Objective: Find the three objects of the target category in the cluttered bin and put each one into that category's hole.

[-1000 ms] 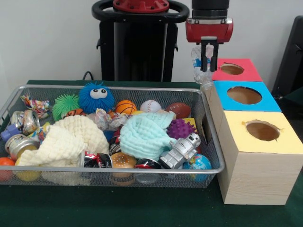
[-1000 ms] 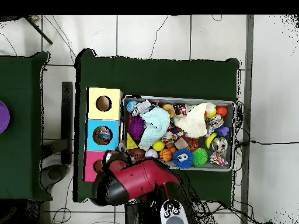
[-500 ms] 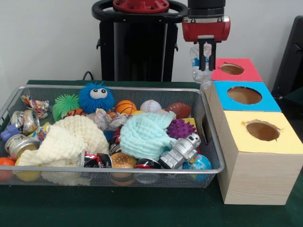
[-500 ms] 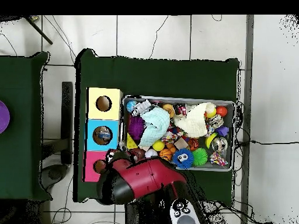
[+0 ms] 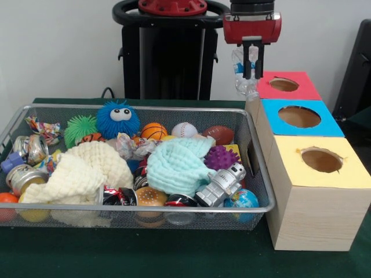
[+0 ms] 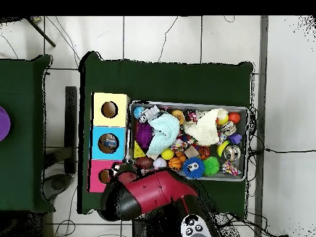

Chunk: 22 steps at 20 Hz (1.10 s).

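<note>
Where red box top (image 5: 288, 86) begins, gripper (image 5: 251, 76) clamped around crinkly clear bottle (image 5: 239, 74), above wire-mesh bin (image 5: 257, 168).

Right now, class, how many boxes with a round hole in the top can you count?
3, in a row beside the wire basket: red-topped box farthest, blue-topped box in the middle, yellow-topped box nearest the camera.

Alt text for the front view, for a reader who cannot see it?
The red end effector hangs above the table, shut on a clear plastic bottle, just left of the red-topped box's hole. Blue-topped and yellow-topped boxes follow toward the camera. Left of them, a wire-mesh bin holds balls, cloths, cans and a toy robot.
</note>
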Tool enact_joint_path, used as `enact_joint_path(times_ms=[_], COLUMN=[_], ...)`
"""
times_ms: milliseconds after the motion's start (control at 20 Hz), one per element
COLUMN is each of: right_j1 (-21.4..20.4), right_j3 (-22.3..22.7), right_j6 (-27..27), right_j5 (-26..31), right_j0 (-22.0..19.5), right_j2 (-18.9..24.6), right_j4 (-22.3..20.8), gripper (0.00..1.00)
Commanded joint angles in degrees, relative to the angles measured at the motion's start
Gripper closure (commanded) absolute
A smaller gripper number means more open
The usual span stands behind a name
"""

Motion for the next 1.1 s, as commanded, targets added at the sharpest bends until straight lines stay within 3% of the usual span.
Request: enact_joint_path(times_ms=[50,1100], right_j1=[-1.4,-2.9], right_j3=[1.2,-1.7], right_j6=[-5.6,-2.1], right_j5=[7.6,11.6], right_j0=[-1.8,2.3], right_j2=[5.3,4.9], right_j4=[1.0,1.9], gripper=[1.00,1.00])
